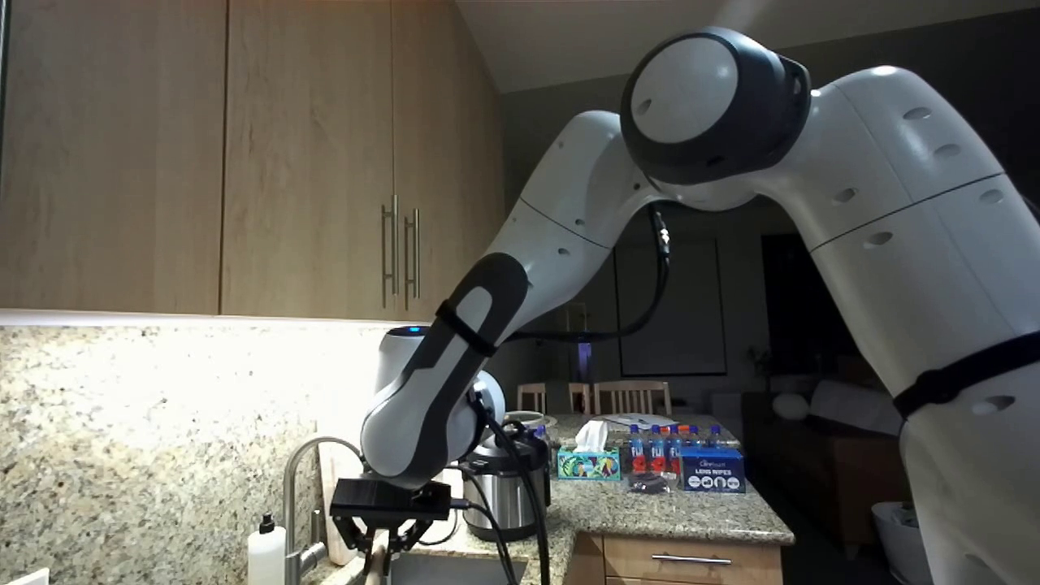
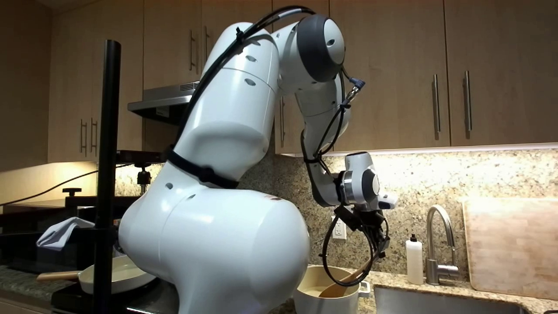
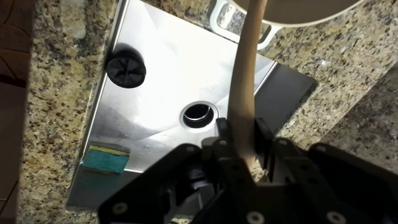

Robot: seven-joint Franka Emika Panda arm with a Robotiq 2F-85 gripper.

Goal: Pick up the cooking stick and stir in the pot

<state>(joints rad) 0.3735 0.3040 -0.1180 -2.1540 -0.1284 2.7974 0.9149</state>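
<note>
The cooking stick (image 3: pixel 244 71) is a wooden spoon. My gripper (image 3: pixel 243 129) is shut on its handle, with one black finger on each side in the wrist view. The pot (image 2: pixel 324 305) is round, cream-white, with a white side handle; part of its rim and inside (image 3: pixel 295 12) shows at the top of the wrist view. In an exterior view the spoon's bowl (image 2: pixel 335 291) is tilted down inside the pot, and my gripper (image 2: pixel 380 246) is above and to the right of it. In an exterior view my gripper (image 1: pixel 378 543) holds the handle (image 1: pixel 375 566); the pot is out of view there.
A steel sink (image 3: pixel 174 56) is beside the pot, with a black stopper (image 3: pixel 126 70) and a green sponge (image 3: pixel 107 160). A faucet (image 2: pixel 433 257), a white bottle (image 2: pixel 414 261) and a cutting board (image 2: pixel 510 248) stand behind it. A steel cooker (image 1: pixel 496 491) stands on the counter.
</note>
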